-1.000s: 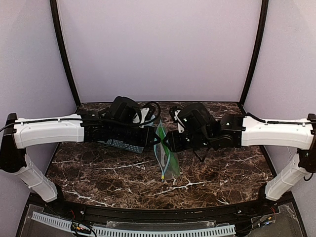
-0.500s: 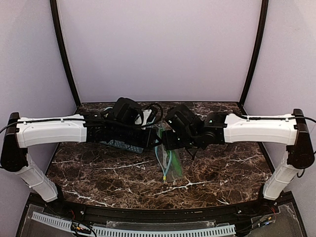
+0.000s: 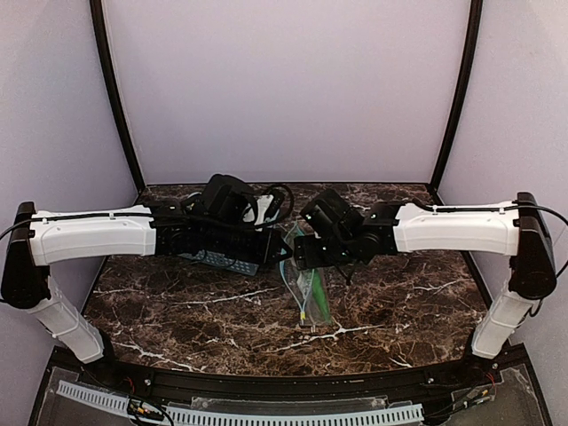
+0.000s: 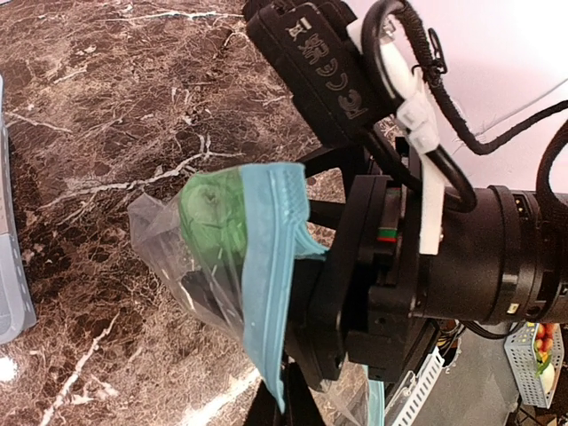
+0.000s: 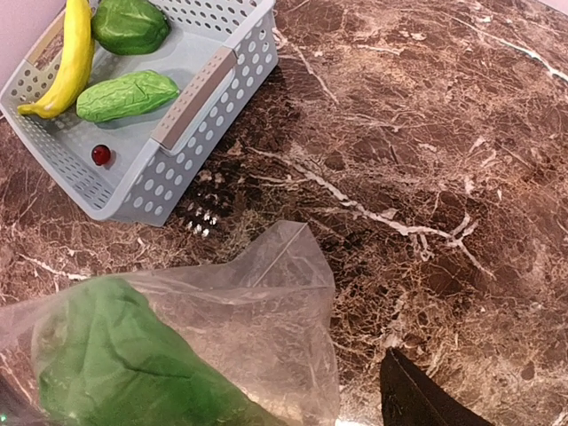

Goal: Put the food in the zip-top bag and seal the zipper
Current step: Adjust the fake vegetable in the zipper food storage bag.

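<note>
Marble table; blue basket w/ banana, pepper, cucumber piece. Zip-top bag hangs btwn arms, green piece inside. L gripper pinches zipper; R gripper: open.

L arm and R arm reach in from opposite sides, forearms approx level, wrists meeting just above the bag. L hand sits at the bag's top edge on its left and looks pinched on it. R hand is just beside that edge on the bag's right, facing the L hand. Its fingers are open.
</note>
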Robot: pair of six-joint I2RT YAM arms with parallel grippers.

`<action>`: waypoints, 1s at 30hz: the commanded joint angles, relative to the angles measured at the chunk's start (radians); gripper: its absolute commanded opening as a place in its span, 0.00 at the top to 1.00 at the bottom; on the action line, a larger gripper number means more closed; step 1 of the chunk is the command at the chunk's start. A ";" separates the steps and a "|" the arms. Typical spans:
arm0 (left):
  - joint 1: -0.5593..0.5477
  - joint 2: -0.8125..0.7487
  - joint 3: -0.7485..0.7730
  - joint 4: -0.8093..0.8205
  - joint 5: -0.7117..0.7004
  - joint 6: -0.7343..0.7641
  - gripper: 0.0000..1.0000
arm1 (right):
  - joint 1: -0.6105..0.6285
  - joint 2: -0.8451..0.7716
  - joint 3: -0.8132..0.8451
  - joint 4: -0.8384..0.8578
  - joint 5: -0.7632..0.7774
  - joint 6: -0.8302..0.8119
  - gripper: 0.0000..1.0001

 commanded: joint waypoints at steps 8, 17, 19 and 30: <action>0.072 -0.037 -0.087 0.070 0.024 -0.133 0.99 | -0.012 -0.128 -0.062 0.107 -0.237 -0.091 0.12; 0.078 -0.024 -0.103 0.138 0.074 -0.150 0.99 | -0.005 -0.150 -0.114 0.114 -0.220 -0.091 0.24; 0.078 -0.024 -0.105 0.152 0.086 -0.152 0.99 | -0.002 -0.128 -0.091 0.116 -0.232 -0.100 0.24; 0.078 -0.047 -0.103 0.126 0.070 -0.139 0.99 | 0.036 -0.135 -0.010 0.112 -0.164 -0.079 0.16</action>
